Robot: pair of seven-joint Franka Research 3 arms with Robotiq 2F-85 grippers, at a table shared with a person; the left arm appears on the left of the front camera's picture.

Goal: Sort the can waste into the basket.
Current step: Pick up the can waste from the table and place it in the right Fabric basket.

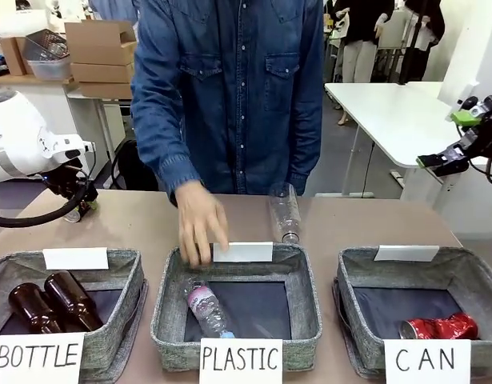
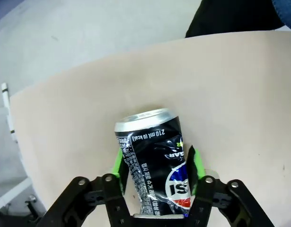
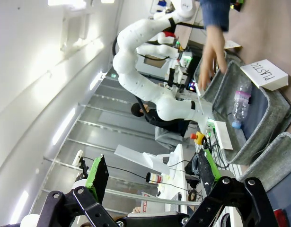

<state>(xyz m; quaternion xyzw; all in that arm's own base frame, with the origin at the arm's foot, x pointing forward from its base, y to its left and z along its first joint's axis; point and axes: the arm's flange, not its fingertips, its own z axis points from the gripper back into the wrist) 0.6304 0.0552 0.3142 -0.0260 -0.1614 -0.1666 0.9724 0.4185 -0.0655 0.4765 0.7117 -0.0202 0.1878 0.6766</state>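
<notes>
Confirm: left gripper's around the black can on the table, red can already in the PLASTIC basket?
Wrong basket: front view shows the red can in the CAN basket, not PLASTIC. The left gripper is around the black can on the table.

The black can (image 2: 152, 161) has a silver top, white print and a red, white and blue roundel. The black left gripper (image 2: 155, 152) has green pads (image 2: 118, 163). A shiny red can (image 1: 439, 327) lies on the dark bottom of the grey basket (image 1: 478, 280) at the right, whose white sign (image 1: 426, 362) is lettered black.
</notes>
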